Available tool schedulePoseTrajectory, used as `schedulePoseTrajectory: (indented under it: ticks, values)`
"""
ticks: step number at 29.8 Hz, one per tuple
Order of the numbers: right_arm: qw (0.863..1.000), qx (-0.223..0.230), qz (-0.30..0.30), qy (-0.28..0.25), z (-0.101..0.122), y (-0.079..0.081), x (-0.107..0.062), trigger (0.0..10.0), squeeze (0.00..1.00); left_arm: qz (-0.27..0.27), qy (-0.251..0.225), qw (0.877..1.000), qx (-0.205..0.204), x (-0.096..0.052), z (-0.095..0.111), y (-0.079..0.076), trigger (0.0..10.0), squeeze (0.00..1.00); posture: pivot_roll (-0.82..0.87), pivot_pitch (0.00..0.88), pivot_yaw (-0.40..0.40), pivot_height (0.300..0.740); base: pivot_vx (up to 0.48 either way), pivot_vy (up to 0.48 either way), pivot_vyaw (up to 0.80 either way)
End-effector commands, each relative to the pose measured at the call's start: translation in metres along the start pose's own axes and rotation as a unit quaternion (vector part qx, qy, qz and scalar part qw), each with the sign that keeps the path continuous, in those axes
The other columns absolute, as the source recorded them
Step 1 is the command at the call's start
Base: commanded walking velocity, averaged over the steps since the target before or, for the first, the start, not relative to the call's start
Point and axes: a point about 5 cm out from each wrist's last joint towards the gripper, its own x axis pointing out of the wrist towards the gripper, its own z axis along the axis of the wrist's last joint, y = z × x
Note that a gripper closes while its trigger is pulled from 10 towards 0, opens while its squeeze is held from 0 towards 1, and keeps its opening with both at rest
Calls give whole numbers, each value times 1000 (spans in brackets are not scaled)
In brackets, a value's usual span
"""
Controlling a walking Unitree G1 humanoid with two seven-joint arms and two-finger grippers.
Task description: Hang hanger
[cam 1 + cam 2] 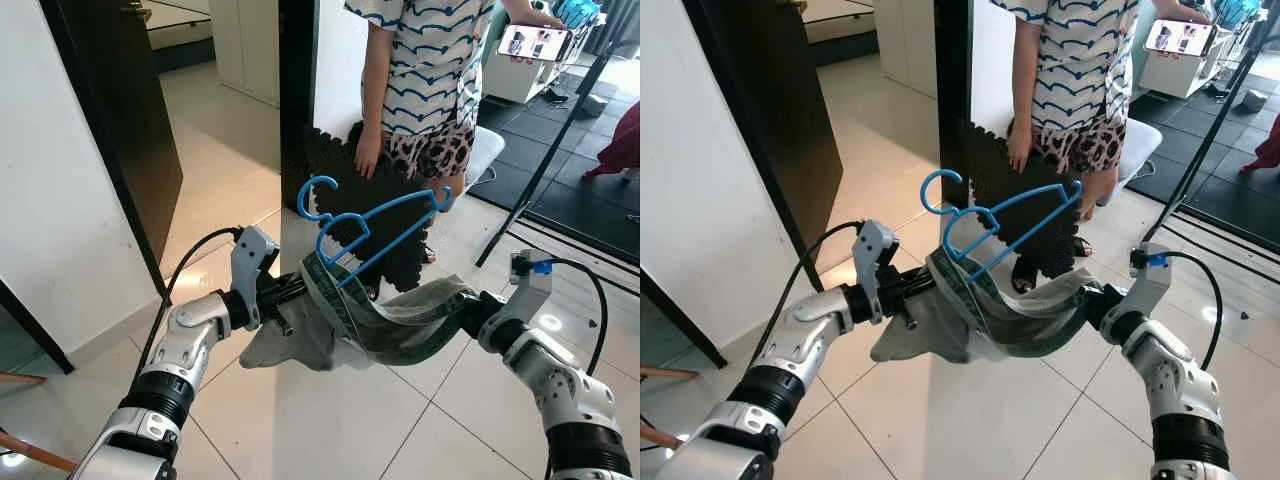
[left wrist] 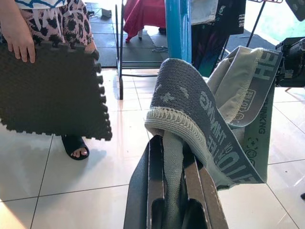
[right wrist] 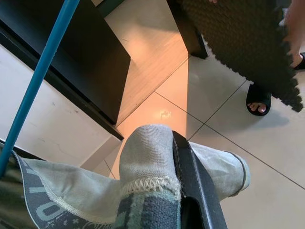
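Hanger (image 1: 375, 235) blue, inside shorts (image 1: 385, 320); waistband lettering partly legible.

Hanger (image 1: 375, 232): smooth blue plastic. Garment (image 1: 400, 320): soft grey-green cloth, knitted waistband (image 2: 190, 109), stitched hem. Floor tiles (image 1: 330, 420): glossy, pale. Foam mat (image 2: 52, 90): matt black, rough-textured. Gripper fingers (image 2: 155, 191): matt black.
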Motion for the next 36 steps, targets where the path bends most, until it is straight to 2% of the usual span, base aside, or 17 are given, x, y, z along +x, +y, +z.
schedulePoseTrajectory:
  ticks: [1, 36]
  values:
    - [1000, 11, -3, -1, 0, -2, -1, 10000, 0, -4, -6, 1000, -3, 1, 3, 1, 10000, 0, -14, 93, -36, 740, 0, 0, 0]
    - [1000, 16, -3, -6, 3, -2, 0, 10000, 0, -8, -9, 1000, -7, 2, 5, 1, 10000, 0, -19, 97, -32, 740, 0, 0, 0]
